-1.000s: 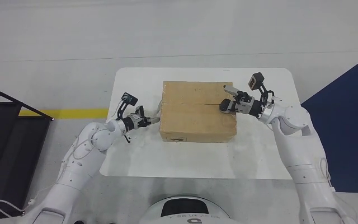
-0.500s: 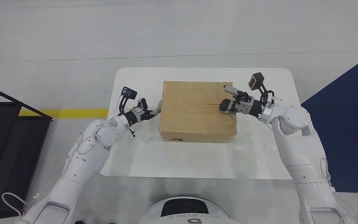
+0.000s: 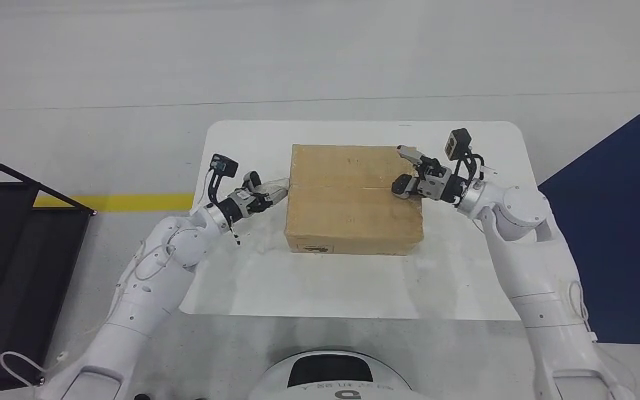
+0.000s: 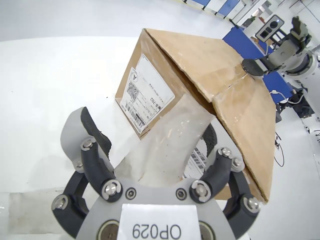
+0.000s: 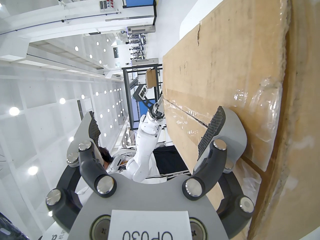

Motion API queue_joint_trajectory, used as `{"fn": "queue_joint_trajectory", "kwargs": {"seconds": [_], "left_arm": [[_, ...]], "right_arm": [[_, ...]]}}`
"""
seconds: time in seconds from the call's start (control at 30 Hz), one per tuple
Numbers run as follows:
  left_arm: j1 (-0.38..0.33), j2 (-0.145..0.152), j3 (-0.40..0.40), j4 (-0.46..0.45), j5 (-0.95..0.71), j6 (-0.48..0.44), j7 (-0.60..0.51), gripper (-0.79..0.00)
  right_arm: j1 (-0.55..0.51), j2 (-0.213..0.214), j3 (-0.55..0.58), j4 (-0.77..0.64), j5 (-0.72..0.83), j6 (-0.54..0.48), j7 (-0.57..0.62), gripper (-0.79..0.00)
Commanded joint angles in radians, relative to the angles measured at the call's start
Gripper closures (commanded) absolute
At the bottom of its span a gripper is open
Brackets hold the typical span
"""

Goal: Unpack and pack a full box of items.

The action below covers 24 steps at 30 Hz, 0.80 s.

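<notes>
A brown cardboard box (image 3: pixel 352 198) with its top flaps down stands in the middle of the white table (image 3: pixel 250 280). My left gripper (image 3: pixel 270 188) hovers at the box's left end, open. In the left wrist view a whitish strip of tape (image 4: pixel 172 136) runs from under the flap corner of the box (image 4: pixel 200 58) down between the spread fingers of the left gripper (image 4: pixel 147 123). A white label (image 4: pixel 147 96) is stuck on that end wall. My right gripper (image 3: pixel 403 170) is open at the box's right top edge. One right gripper (image 5: pixel 155 116) pad lies on the taped seam (image 5: pixel 185 112).
Bare table surface lies in front of the box and on both sides of it. A black rack (image 3: pixel 25 260) stands on the floor to the left of the table. A blue panel (image 3: pixel 600 170) stands to the right.
My left gripper has risen a little at the box's left end, and its fingers have stayed open. The right gripper has barely shifted on the box top.
</notes>
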Motion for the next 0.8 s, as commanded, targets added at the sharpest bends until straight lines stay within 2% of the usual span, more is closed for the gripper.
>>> {"fn": "queue_joint_trajectory", "kwargs": {"seconds": [0.0, 0.33, 0.57, 0.77], "left_arm": [[0.000, 0.001, -0.005, -0.002, 0.006, 0.006, 0.005, -0.785], [0.009, 0.005, -0.039, -0.028, 0.058, 0.046, 0.055, -0.785], [0.011, 0.004, -0.026, -0.113, 0.106, 0.058, 0.027, -0.785], [-0.015, -0.003, 0.015, -0.195, 0.146, 0.097, -0.033, -0.785]], "right_arm": [[0.000, 0.001, 0.000, 0.000, 0.001, 0.004, -0.003, -0.785], [0.013, 0.001, -0.031, -0.009, -0.032, 0.058, -0.072, -0.785], [0.014, 0.001, -0.036, -0.014, -0.035, 0.060, -0.077, -0.785], [0.014, 0.001, -0.036, -0.014, -0.035, 0.060, -0.077, -0.785]]}}
